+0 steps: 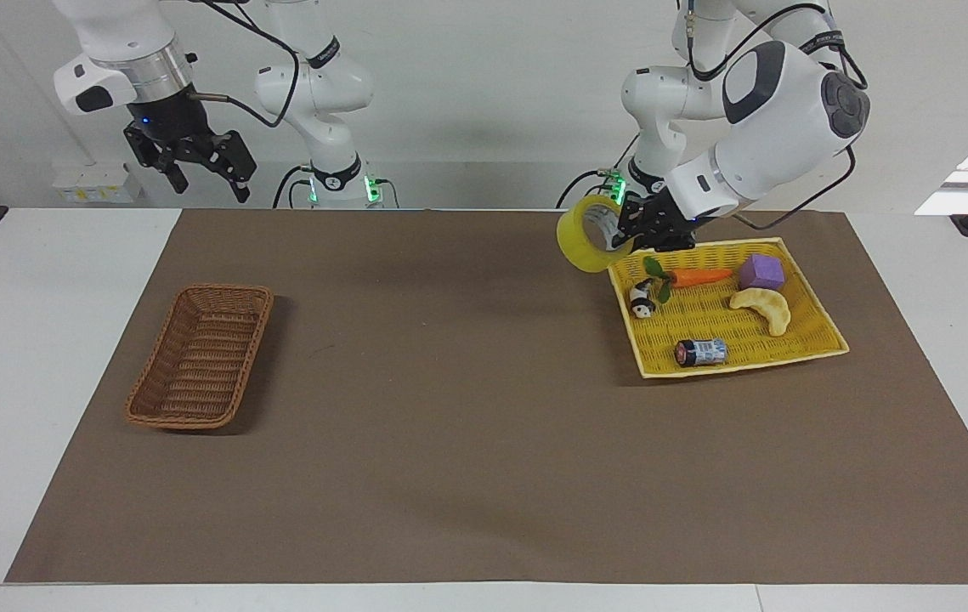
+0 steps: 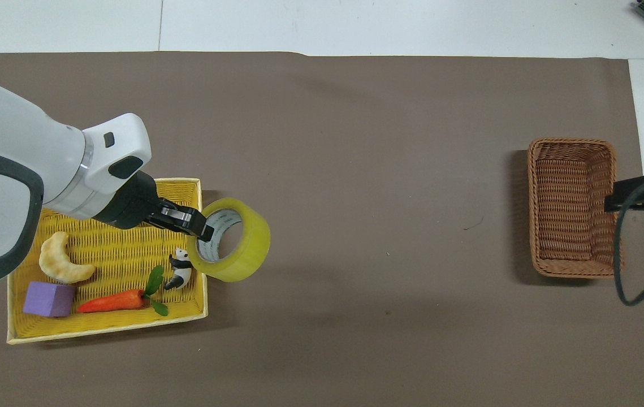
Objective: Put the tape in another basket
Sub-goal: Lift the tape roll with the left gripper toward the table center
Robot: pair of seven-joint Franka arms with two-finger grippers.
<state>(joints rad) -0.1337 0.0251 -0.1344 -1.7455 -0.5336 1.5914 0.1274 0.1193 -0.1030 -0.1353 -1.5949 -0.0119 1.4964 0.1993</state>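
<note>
Facing view: left hand [image 1: 625,231] is up in the air w/ its fingers clamped on the rim of the tape [image 1: 588,245], one finger inside the ring, one outside. Tape hangs tilted, its hole turned partly toward the camera, clear of everything, over the brown mat [image 1: 467,408] just beside the yellow tray [image 1: 806,348] at the tray's corner nearest the robots and the counter's middle. In the tray: carrot [image 1: 692,276], panda figure [image 1: 642,299], purple block [image 1: 761,272], pale banana-shaped toy [image 1: 764,308], battery [image 1: 701,352] lying on its side; none touch the tape. Right hand [image 1: 203,174] waits high over the right arm's end of the counter [image 1: 25,340], fingers spread apart, nothing in them. Wicker basket [image 1: 201,355] sits on the mat at that end, w/ nothing in it, well apart from the tape. Overhead view: left hand [image 2: 203,229] reaches out from over the tray [image 2: 107,330] & its tips pinch the tape's wall; tape [image 2: 237,240] shows as a ring w/ whitish core, covering the tray's edge & the mat [image 2: 355,169] beside it. Panda [image 2: 180,270] is near the tape, carrot [image 2: 115,301] & purple block [image 2: 49,299] nearer the robots, banana toy [image 2: 61,263] toward the left arm's end. Basket [image 2: 573,206] lies at the right arm's end of the mat. Only a dark part of the right arm & its cable [image 2: 632,249] show at the picture's edge next to the basket; can't tell the hand's state from here.
</note>
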